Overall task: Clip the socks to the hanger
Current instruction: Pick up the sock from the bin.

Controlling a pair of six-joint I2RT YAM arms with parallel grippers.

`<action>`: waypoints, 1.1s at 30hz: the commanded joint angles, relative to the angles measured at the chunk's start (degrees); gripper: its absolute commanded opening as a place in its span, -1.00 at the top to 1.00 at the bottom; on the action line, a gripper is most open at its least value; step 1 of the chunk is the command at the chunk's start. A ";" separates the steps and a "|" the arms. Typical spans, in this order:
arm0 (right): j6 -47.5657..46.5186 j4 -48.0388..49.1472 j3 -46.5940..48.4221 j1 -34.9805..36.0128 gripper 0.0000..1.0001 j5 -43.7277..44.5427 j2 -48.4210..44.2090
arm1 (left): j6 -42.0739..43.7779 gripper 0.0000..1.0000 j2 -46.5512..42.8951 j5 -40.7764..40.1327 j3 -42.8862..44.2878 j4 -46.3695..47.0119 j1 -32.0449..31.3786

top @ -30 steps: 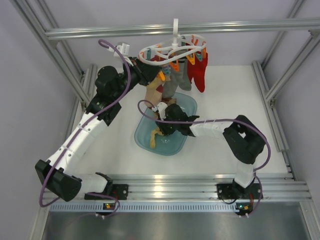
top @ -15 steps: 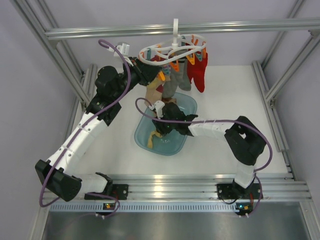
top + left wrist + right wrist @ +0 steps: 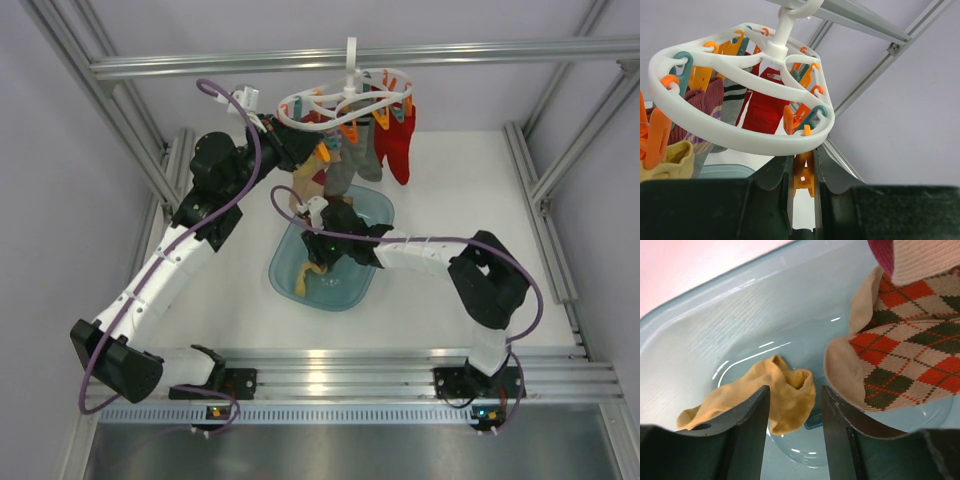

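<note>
The overhead view gives the layout. The hanger (image 3: 345, 103) hangs from the frame bar (image 3: 360, 57), at 12 o'clock from the blue tray (image 3: 352, 292). The left gripper (image 3: 305, 148) is raised to the rim at about 8 o'clock. The right gripper (image 3: 322, 255) hangs low over the tray, just above a mustard sock (image 3: 302, 281) lying inside. A red sock (image 3: 398, 150) hangs at the hanger's 4 o'clock, and a beige sock (image 3: 308, 185) and a grey striped sock (image 3: 350, 165) hang nearer the middle. The overhead view does not show either grip, but the wrist cameras do. From the left wrist, the left gripper (image 3: 804, 166) is closed on an orange clip (image 3: 804, 175) dangling under the white hanger (image 3: 740, 135), with the red sock (image 3: 765, 107) behind. From the right wrist, the right gripper (image 3: 796, 412) stands with its fingers (image 3: 747, 415) apart. The mustard sock (image 3: 785, 390) lies on the tray (image 3: 715, 330) floor in the gap, unpinched. Argyle socks lie in the tray at 3 o'clock. Since a second ago, the right gripper has crept towards 10 o'clock over the tray. The left arm, the hanger and the mustard sock have stayed where they were.
</note>
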 commanded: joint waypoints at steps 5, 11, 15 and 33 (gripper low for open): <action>-3.58 -4.16 1.60 2.40 0.00 1.98 3.81 | -0.02 1.00 0.58 -0.35 -1.20 0.28 0.46; -8.16 -3.99 2.22 2.40 0.03 3.57 7.24 | -0.11 1.00 0.84 -0.18 -1.11 0.28 0.46; -9.65 -3.46 2.57 2.32 0.13 3.66 8.74 | -0.28 1.00 0.84 -0.18 -1.11 0.19 0.46; -26.18 10.60 -13.77 -0.23 1.00 1.38 -19.02 | 0.60 1.00 0.05 1.05 -2.69 -0.69 0.72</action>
